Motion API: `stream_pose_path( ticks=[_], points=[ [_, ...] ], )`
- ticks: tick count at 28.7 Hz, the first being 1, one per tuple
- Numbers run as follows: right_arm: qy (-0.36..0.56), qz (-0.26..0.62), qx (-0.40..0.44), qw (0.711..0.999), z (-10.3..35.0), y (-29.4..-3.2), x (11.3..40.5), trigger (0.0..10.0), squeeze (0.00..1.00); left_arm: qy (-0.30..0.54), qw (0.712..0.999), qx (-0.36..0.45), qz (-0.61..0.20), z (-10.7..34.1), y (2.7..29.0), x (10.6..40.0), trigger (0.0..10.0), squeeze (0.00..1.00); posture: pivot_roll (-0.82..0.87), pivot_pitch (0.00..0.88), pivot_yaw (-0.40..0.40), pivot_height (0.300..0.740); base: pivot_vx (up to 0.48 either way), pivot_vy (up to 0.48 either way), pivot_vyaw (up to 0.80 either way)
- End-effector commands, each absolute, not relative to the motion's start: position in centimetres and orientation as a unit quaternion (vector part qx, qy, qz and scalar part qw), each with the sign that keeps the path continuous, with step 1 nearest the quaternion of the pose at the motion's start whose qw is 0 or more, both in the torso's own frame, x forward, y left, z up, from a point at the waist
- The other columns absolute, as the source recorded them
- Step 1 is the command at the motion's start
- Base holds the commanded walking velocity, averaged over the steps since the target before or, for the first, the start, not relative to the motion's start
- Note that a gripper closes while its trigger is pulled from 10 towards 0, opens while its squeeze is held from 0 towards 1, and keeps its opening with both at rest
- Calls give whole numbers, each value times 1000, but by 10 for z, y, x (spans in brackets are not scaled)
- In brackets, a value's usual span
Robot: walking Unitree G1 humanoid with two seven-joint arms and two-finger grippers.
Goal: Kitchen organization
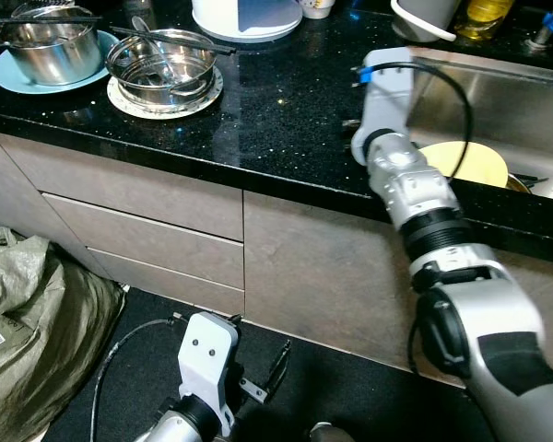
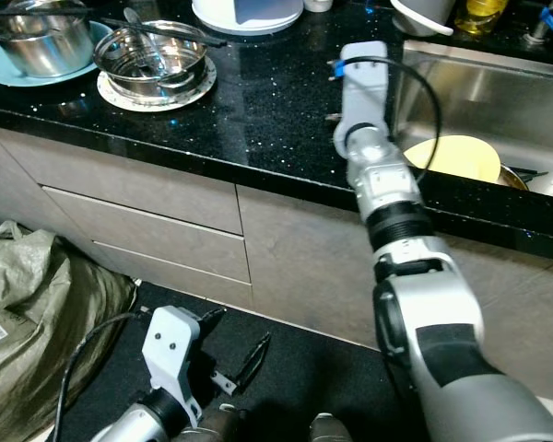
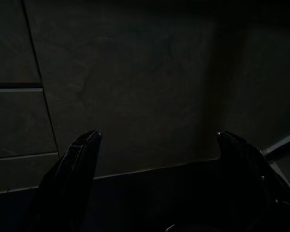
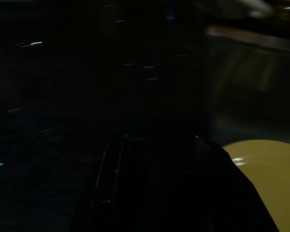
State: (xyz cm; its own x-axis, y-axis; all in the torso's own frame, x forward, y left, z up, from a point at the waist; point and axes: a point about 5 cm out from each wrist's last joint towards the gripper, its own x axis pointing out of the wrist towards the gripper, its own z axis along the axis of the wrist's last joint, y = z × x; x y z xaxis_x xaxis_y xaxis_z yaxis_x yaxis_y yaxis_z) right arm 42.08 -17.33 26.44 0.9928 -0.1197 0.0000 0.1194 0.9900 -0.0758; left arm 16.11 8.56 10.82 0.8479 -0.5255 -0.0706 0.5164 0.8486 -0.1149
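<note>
Left eye view: right arm (image 1: 415, 193) raised over black counter (image 1: 286, 120) edge beside sink (image 1: 498, 101); yellow plate (image 1: 475, 161) lying in sink. Left pincer (image 1: 267, 373) low near floor, spread.
Left wrist view: fingers (image 3: 72, 169) wide apart, facing cabinet front (image 3: 135, 87).
Right wrist view: dark; right pincer (image 4: 159, 193) state cannot tell, yellow plate beside it.

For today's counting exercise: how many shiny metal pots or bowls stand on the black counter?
2. A pot sits on a blue plate at the counter's left end; a bowl rests on a round white mat just to its right. Others may lie beyond the frame.
</note>
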Motion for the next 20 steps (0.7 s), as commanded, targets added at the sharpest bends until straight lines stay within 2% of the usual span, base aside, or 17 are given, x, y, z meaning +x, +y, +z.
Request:
stream_pose_path(
  ticks=[1, 7, 11, 20],
  points=[
    [-22, -72, -26, 997, 277, -180, 421, 10000, 0, 58, 960, -48, -271, 108, 84, 158, 10000, 0, 158, 194, -70, 740, 0, 0, 0],
    [1, -86, -46, 995, 276, -189, 422, 10000, 0, 57, 961, -47, -268, 109, 86, 159, 10000, 0, 155, 191, -67, 740, 0, 0, 0],
    [61, -34, -26, 997, 258, -173, 423, 10000, 0, 57, 962, -44, -265, 110, 89, 161, 10000, 0, 158, 189, -64, 740, 0, 0, 0],
    [103, -54, -28, 993, 251, -178, 423, 10000, 0, 58, 962, -44, -264, 110, 90, 161, 10000, 0, 159, 187, -64, 740, 0, 0, 0]
  ],
)
